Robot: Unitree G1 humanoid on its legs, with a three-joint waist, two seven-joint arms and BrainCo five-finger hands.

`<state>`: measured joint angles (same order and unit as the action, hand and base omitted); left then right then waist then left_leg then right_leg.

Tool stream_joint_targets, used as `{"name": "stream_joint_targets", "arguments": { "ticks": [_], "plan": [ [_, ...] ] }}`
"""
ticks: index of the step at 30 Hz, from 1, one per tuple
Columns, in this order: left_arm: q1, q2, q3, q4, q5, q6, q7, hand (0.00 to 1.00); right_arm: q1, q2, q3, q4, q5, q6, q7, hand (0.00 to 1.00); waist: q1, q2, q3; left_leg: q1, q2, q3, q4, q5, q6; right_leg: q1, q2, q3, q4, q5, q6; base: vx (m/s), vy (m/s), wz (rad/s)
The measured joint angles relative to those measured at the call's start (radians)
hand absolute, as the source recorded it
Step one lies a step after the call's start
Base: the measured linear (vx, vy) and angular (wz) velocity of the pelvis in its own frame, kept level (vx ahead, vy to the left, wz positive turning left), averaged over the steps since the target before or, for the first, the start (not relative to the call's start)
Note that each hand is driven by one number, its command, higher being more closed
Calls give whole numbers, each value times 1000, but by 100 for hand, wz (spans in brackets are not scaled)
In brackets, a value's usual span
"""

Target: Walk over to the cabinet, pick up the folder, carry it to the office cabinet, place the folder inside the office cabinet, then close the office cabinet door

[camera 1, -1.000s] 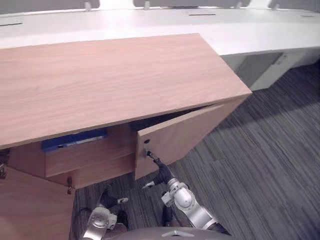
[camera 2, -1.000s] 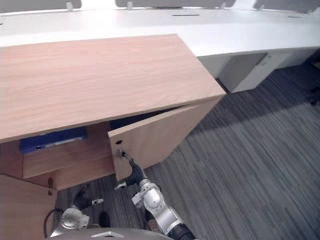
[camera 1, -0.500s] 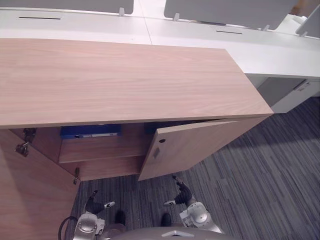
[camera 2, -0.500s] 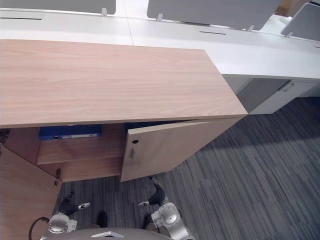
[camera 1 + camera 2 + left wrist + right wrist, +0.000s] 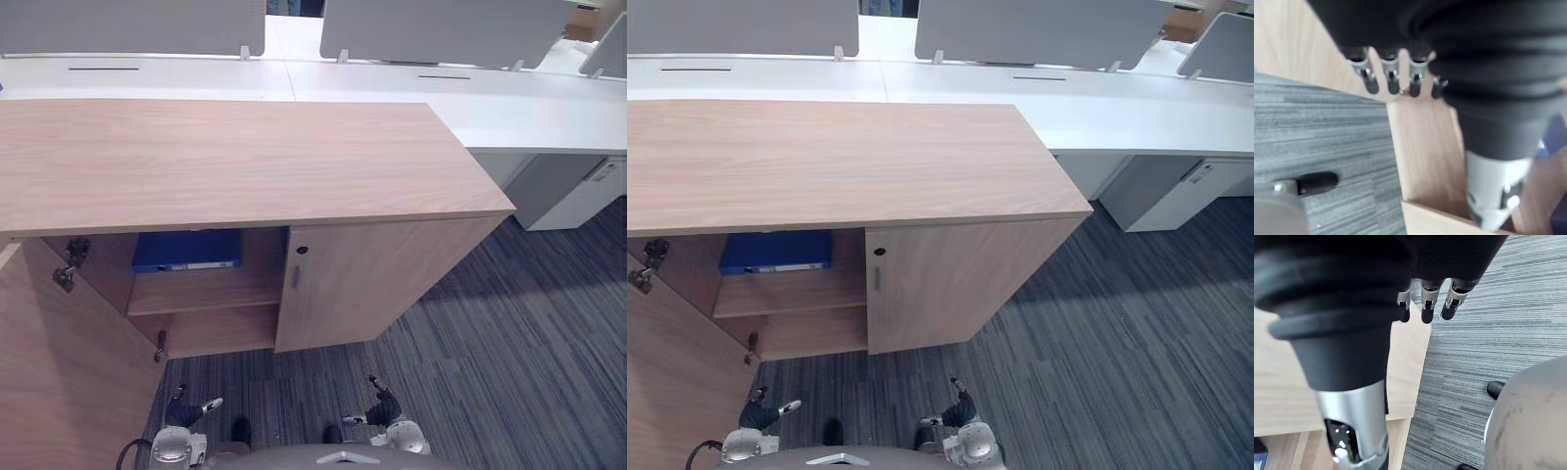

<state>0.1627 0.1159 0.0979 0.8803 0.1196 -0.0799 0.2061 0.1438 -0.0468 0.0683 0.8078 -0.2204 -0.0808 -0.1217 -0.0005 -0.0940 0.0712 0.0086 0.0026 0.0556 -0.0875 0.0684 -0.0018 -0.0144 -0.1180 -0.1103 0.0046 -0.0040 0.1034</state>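
Observation:
A blue folder (image 5: 186, 250) lies flat on the upper shelf inside the wooden office cabinet (image 5: 225, 157). The cabinet's right door (image 5: 372, 284) stands shut, with a small handle near its inner edge. Its left door (image 5: 59, 372) is swung wide open at the lower left. My left hand (image 5: 181, 411) hangs low in front of the open half, with its fingers (image 5: 1391, 81) relaxed and holding nothing. Before the shut door, my right hand (image 5: 384, 407) hangs low over the carpet, and its fingers (image 5: 1425, 303) are straight and empty.
White desks (image 5: 490, 98) with grey partition screens run behind the cabinet. A white drawer unit (image 5: 578, 191) stands under the desk at the right. Grey striped carpet (image 5: 509, 343) covers the floor in front and to the right.
The right door has swung from half open to shut. My right hand has left the door's handle and dropped low. The camera has shifted, so the cabinet now sits square to me.

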Motion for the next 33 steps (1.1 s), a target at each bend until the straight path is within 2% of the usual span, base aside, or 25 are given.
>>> {"name": "stream_joint_targets", "arguments": {
  "ticks": [5, 8, 10, 11, 12, 14, 15, 19, 20, 21, 22, 23, 24, 25, 26, 27, 28, 29, 30, 31, 33],
  "plan": [
    [-2, 14, 17, -2, -22, 1, 0, 0, -17, 22, -16, 3, 19, 3, -23, 0, -9, -23, 13, -23, -6, 53, 1, 0, -1, -83, -6, 75, 69, 14, 12, -1, 30, -35],
    [-4, 11, 18, -7, -40, 3, -2, 0, -22, 29, -45, 7, 35, 18, -33, 0, -11, -16, 18, -47, -8, 43, 2, 0, 1, -108, -10, 83, 84, 12, 31, 45, 8, 8],
    [-11, 10, 26, -12, -45, 4, -2, 0, -24, 30, -55, 25, 54, 18, -34, 0, -11, -6, 24, -61, -2, 13, 2, 3, 7, -109, -13, 65, 102, 5, 24, 64, -2, 53],
    [-19, 3, 31, -15, -59, 4, -1, 0, -32, 32, -64, 36, 66, 19, -34, 0, -12, -4, 27, -70, 0, -18, 2, 7, 3, -114, -9, 72, 150, -39, 1, 88, -23, 84],
    [-21, 1, 37, -22, -68, 5, 0, 0, -30, 34, -75, 43, 67, 19, -34, 0, -2, -7, 26, -72, -5, -49, 1, 14, -9, -102, -4, 71, 154, -62, 16, 121, -67, 87],
    [-19, -9, 43, -34, -87, 5, 1, 0, -40, 32, -85, 57, 67, 19, -36, 0, 22, -3, 26, -75, 7, -67, 1, 17, -16, -86, 4, 53, 133, -62, 9, 77, -76, 46],
    [-13, -22, 49, -34, -99, 5, 3, 0, -47, 32, -89, 66, 67, 19, -36, 0, 30, 8, 29, -89, 13, -91, 2, 28, -18, -78, 16, 28, 115, -60, 3, 41, -77, 53],
    [-28, -70, 49, -34, -118, 7, 4, 0, -67, 25, -132, 69, 74, 21, -42, 0, 30, 46, 61, -116, 17, -141, 7, 52, -40, -67, 24, -51, 125, -73, -22, 5, -52, 56],
    [-31, -81, 54, -35, -118, 7, 5, 0, -67, 21, -144, 69, 78, 25, -45, 0, 27, 55, 63, -116, 23, -106, 7, 28, -39, -65, 20, -72, 146, -87, -24, -21, -13, 40],
    [-31, -85, 59, -35, -118, 7, 5, 0, -66, 23, -159, 66, 79, 27, -47, 0, 26, 59, 64, -119, 31, -65, 10, -5, -21, -66, 18, -88, 158, -95, -28, -24, -18, 59],
    [-36, -87, 59, -39, -117, 7, 5, 0, -58, 42, -171, 53, 79, 36, -60, 0, 13, 36, 59, -125, 35, 13, 40, -63, -14, -70, -17, -115, 157, -102, -39, 21, 14, 66],
    [-54, -95, 62, -46, -116, 8, 3, 0, -56, 45, -174, 38, 86, 38, -64, 0, 6, 31, 69, -176, 54, 119, 198, -112, 9, -72, -42, -142, 179, -110, -42, 30, 22, 67],
    [-56, -97, 63, -48, -115, 7, 3, 0, -48, 42, -181, 28, 96, 38, -64, 0, 4, 37, 70, -200, 69, 159, 298, -113, 12, -72, -42, -151, 201, -126, -35, 59, 21, 70],
    [-53, -102, 66, -53, -115, 7, 1, 0, -40, 40, -207, 13, 112, 38, -65, 0, -14, 57, 76, -206, 80, 191, 369, -143, 29, -73, -34, -160, 272, -184, -29, 2, -15, 61],
    [-51, -102, 65, -54, -114, 7, 0, 0, -40, 40, -209, 13, 114, 38, -66, 0, -18, 63, 75, -189, 72, 177, 333, -139, 23, -73, -31, -157, 270, -199, -39, -22, -29, 82],
    [-51, -95, 54, -55, -114, 7, -1, 0, -36, 42, -210, 23, 114, 39, -65, 0, -20, 47, 53, -153, 44, 138, 194, -67, 6, -67, -27, -156, 228, -193, -53, -25, -12, 64],
    [-52, -89, 53, -56, -114, 6, -2, 0, -34, 45, -213, 30, 115, 37, -65, 0, -26, 36, 42, -139, 34, 139, 154, -59, -4, -64, -38, -168, 197, -175, -52, 68, -2, 53],
    [-53, -90, 56, -49, -113, 7, -4, 0, -37, 49, -225, 40, 116, 37, -64, 0, -16, 44, 45, -111, 43, 162, 131, -79, -9, -53, -31, -181, 176, -155, -36, 119, -25, 26],
    [-39, -86, 57, -35, -112, 11, -4, 0, -39, 47, -238, 46, 117, 38, -64, 0, -17, 49, 48, -77, 31, 154, 59, -26, -5, -35, -17, -180, 162, -141, -31, 125, -21, 9],
    [-25, -85, 52, -29, -105, 13, -4, 0, -44, 47, -241, 57, 129, 38, -64, 0, -20, 56, 49, -50, 27, 146, 6, -3, -6, -18, -7, -181, 132, -125, -31, 67, -22, 5],
    [-19, -82, 49, -18, -96, 16, -4, 0, -53, 43, -243, 75, 134, 40, -64, 0, -21, 57, 50, -41, 26, 144, 6, -2, -6, 2, -3, -181, 109, -115, -31, 39, 18, 2]
  ]
}}
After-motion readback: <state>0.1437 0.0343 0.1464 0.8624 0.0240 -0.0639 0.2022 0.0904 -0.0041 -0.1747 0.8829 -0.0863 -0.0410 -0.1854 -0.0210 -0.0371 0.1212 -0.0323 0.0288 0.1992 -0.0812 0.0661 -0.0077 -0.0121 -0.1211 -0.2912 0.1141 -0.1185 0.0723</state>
